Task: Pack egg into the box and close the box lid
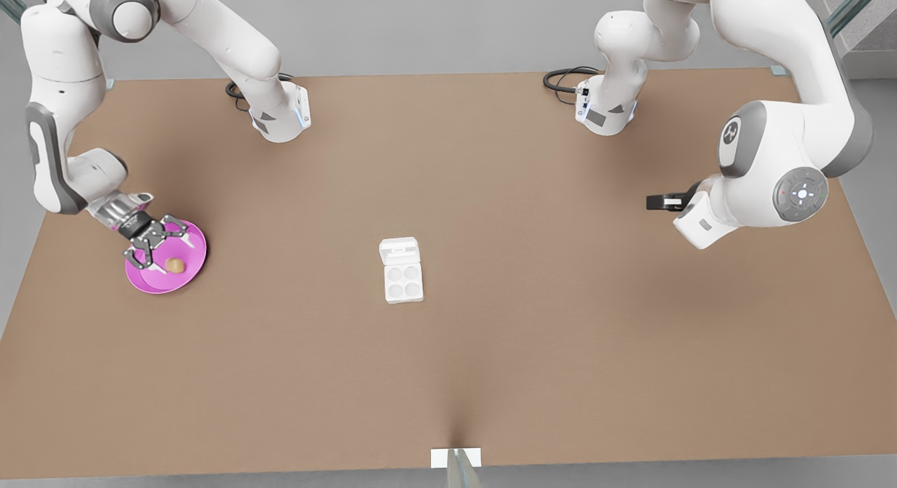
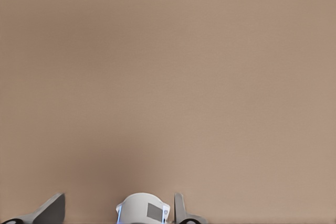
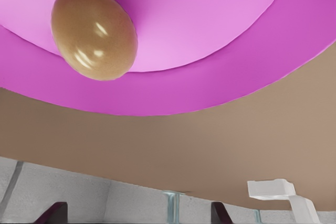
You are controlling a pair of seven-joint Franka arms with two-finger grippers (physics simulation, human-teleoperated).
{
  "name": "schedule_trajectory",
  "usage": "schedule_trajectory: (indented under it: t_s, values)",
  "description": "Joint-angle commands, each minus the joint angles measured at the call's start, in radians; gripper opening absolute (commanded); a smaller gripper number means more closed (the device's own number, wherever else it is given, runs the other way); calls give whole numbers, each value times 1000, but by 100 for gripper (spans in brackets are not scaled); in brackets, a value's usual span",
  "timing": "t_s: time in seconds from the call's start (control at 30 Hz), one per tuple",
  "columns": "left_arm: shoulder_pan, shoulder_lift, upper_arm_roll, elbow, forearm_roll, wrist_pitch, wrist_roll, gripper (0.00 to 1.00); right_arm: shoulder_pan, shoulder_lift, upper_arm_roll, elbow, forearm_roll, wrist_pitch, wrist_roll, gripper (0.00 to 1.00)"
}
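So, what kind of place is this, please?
Probably a simulated robot test bench: a bare brown table, two white arms, and just a round pink plate, small brown egg and white carton.

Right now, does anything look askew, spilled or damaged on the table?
Nothing stands out. The egg lies whole on the pink plate under the open right pincer; the box sits square, lid open, cups empty. The left pincer waits apart.
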Motion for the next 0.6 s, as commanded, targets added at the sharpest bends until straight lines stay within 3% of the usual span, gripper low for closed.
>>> schedule_trajectory:
  t_s: [0.0,0.13,0.33,0.57]
  values:
    - [0,0,0,0,0,0,0,100,0,1,0,4,0,0,-3,100]
    - [0,1,2,0,0,0,2,100,-23,67,0,88,-23,-37,5,100]
    - [0,3,0,0,2,0,2,100,-50,96,0,56,-5,-137,3,100]
    - [0,8,2,2,2,0,0,100,-63,173,0,111,-15,-68,-35,100]
